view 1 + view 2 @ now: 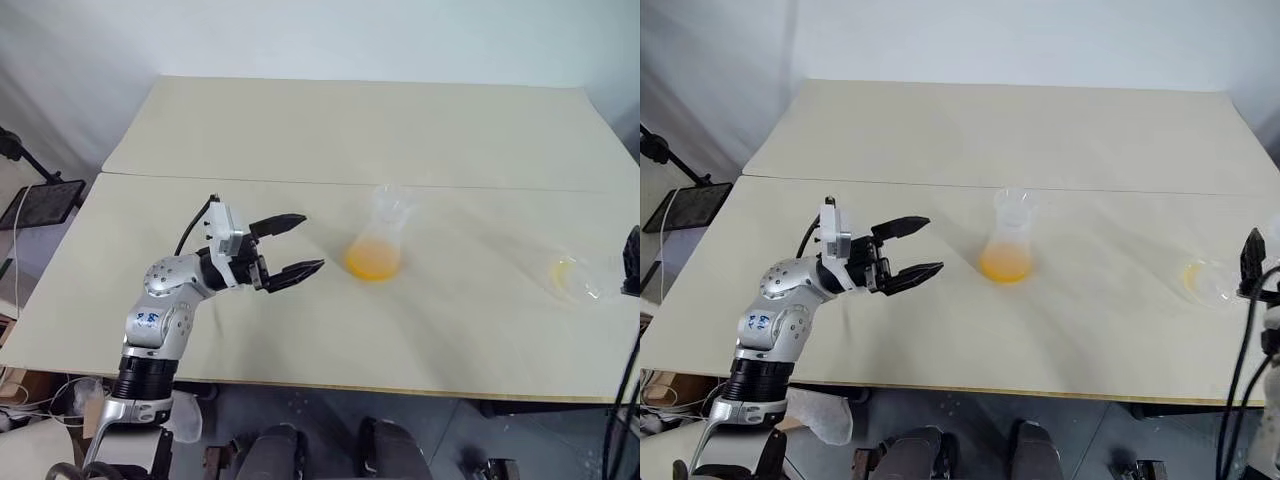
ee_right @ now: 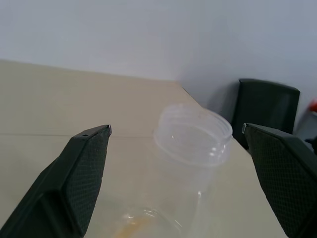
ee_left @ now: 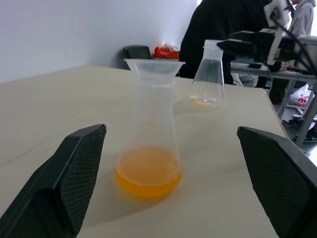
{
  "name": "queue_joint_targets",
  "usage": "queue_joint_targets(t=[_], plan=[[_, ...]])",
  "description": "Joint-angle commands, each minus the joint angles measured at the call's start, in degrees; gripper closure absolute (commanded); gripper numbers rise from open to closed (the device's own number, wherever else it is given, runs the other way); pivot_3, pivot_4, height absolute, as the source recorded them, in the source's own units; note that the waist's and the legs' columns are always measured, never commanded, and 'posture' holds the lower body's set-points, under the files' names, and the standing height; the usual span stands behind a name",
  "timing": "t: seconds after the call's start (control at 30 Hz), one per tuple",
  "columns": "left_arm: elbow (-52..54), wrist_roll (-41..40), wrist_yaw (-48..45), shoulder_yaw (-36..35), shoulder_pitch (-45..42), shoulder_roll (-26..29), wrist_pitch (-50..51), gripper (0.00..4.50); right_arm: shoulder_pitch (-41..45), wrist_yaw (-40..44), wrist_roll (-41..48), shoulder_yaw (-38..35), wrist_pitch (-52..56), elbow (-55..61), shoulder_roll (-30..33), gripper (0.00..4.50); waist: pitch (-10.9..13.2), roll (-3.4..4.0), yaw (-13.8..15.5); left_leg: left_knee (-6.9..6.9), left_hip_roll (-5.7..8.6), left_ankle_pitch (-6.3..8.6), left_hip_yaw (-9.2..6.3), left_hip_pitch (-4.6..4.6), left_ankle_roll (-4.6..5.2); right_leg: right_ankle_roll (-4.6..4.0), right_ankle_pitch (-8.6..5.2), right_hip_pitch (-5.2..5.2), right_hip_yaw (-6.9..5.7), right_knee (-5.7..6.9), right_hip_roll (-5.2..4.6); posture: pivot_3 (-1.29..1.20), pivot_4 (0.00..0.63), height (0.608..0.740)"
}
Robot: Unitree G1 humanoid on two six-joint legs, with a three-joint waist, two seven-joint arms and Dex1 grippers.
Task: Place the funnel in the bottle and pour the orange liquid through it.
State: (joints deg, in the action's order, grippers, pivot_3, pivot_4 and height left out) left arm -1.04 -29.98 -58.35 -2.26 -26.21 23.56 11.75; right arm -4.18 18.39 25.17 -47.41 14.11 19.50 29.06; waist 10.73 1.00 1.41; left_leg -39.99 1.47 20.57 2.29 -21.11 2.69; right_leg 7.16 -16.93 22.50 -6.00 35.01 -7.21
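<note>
Just right of left pincer (image 1: pixel 297 246): bottle (image 1: pixel 378 240).

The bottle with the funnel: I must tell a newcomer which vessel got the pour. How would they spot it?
On the beige table, look mid-table, just ahead of the open left gripper. The clear tapering bottle stands upright with a small clear funnel in its neck. Unlike the clear flask near the right edge, it holds a deep pool of orange liquid.

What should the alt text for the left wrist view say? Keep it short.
A clear bottle with a funnel in its neck holds orange liquid, framed by the open left gripper. A near-empty flask stands beyond.
</note>
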Motion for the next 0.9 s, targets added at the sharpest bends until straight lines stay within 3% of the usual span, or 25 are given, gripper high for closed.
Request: queue_joint_targets(t=[0.03,0.23,0.37,0.53,0.67,0.9], plan=[[-0.2,0.1,-1.1,-0.9,-0.7,1.2,-1.0,0.0,-2.4,5.7,5.7,-4.8,-2.6,-0.7,1.9,0.03,0.0,0.0,-0.1,0.0,-0.01,0.0,0.0,0.01,0.0,0.0,0.0,-0.01,0.01,-0.01,0.0,0.0,0.15,0.74],[-0.6,0.2,-1.4,-1.3,-0.2,2.2,-1.2,0.0,-6.2,12.1,10.1,-5.3,-5.1,-0.2,2.4,0.03,0.0,0.0,-0.1,0.01,-0.02,0.0,0.0,0.03,0.0,-0.01,0.0,-0.02,0.08,-0.02,-0.02,0.0,0.15,0.74],[0.4,-0.1,-2.9,-3.0,2.3,5.7,-0.8,0.0,-9.6,20.8,13.1,-4.1,-7.8,3.8,4.4,0.03,0.0,0.01,-0.1,0.02,-0.01,0.0,-0.01,0.03,0.01,-0.01,0.0,-0.01,0.13,0.0,-0.08,0.0,0.15,0.74],[1.1,2.5,-5.1,-5.2,7.4,13.3,-2.4,0.0,-13.5,37.4,15.3,6.6,-6.0,10.1,13.7,0.03,0.0,0.0,-0.7,0.05,-0.06,0.01,0.03,0.1,0.01,-0.02,-0.01,-0.05,0.16,-0.08,-0.18,0.0,0.15,0.74],[3.0,3.0,-4.5,-8.0,11.9,15.8,-4.8,0.0,-12.7,46.6,11.5,14.3,-10.9,5.6,16.4,0.03,0.0,-0.13,-0.1,0.06,-0.13,0.03,-0.13,0.11,0.01,-0.03,-0.01,-0.12,0.13,-0.15,-0.33,0.0,0.15,0.74],[8.0,2.8,-1.2,-11.0,17.5,16.5,-4.1,0.0,-9.1,52.6,8.9,16.0,-16.6,-3.8,16.9,0.03,0.1,-0.15,0.3,0.02,0.05,0.08,-0.26,0.0,0.08,0.03,0.03,-0.17,0.08,-0.35,-0.49,0.0,0.15,0.74]])
